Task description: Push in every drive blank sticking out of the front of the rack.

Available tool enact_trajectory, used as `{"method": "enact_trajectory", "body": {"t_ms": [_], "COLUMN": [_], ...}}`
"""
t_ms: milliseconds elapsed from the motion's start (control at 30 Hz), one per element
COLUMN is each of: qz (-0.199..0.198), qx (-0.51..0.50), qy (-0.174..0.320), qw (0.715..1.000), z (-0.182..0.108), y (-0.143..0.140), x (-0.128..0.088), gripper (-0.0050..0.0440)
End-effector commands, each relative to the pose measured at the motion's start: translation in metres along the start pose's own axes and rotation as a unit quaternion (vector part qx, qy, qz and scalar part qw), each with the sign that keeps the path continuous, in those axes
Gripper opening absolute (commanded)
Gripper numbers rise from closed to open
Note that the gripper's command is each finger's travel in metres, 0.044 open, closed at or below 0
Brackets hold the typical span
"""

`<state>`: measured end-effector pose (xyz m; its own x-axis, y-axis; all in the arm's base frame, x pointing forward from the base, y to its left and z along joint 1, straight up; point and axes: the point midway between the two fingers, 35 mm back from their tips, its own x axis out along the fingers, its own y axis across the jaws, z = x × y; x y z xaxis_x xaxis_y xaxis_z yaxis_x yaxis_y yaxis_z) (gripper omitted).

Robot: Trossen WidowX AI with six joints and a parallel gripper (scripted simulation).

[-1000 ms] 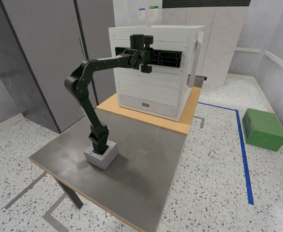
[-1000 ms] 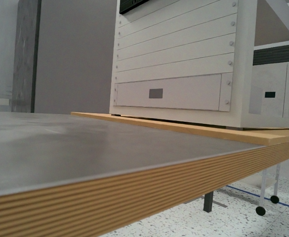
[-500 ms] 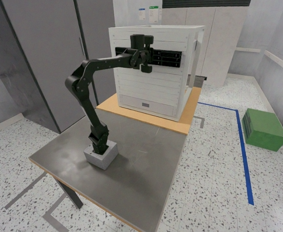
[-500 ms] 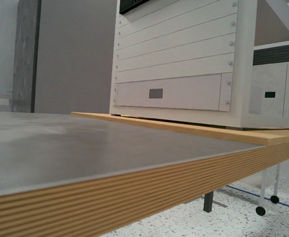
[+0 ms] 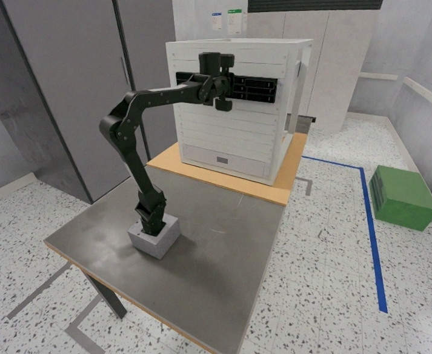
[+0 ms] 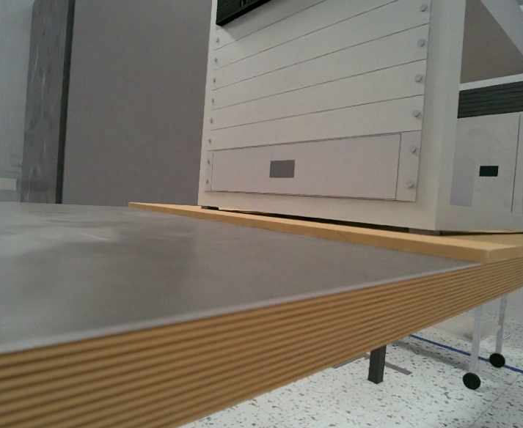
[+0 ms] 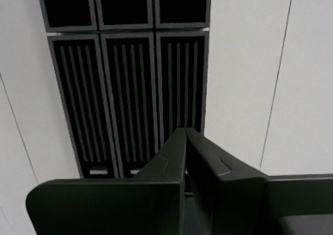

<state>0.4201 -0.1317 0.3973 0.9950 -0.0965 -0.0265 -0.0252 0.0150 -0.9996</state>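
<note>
The white rack (image 5: 223, 131) (image 6: 317, 115) stands upright on a wooden board (image 5: 227, 181) (image 6: 505, 240). A band of black drive blanks (image 5: 262, 91) (image 6: 236, 9) crosses its upper front. My gripper (image 5: 231, 86) (image 7: 184, 135) is shut and empty, at the height of this band near its middle. In the wrist view, the fingertips overlap the lower part of the right blank (image 7: 182, 79); the middle blank (image 7: 129, 92) and left blank (image 7: 81, 92) are beside it. The arm and fingers hide part of the band. I cannot tell whether the tips touch, or which blanks protrude.
The arm's grey base block (image 5: 155, 236) sits on the metal-topped table (image 5: 216, 267) (image 6: 160, 271). A dark cabinet (image 5: 75, 76) (image 6: 132, 115) stands left of the rack. A green box (image 5: 406, 197) is on the floor at the right.
</note>
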Motion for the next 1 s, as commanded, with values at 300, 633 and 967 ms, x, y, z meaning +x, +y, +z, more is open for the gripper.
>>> {"method": "enact_trajectory", "body": {"t_ms": [300,633,967], "qz": [-0.013,-0.013,-0.013], "qx": [-0.005,-0.005,-0.005], "qy": [0.0,0.0,0.0], "qw": [1.0,1.0,1.0], "z": [0.0014,0.0014,0.0014], "y": [-0.0115,-0.0115,-0.0115], "x": [0.0021,0.0021,0.0021], "gripper": [-0.005,-0.005,-0.005]}}
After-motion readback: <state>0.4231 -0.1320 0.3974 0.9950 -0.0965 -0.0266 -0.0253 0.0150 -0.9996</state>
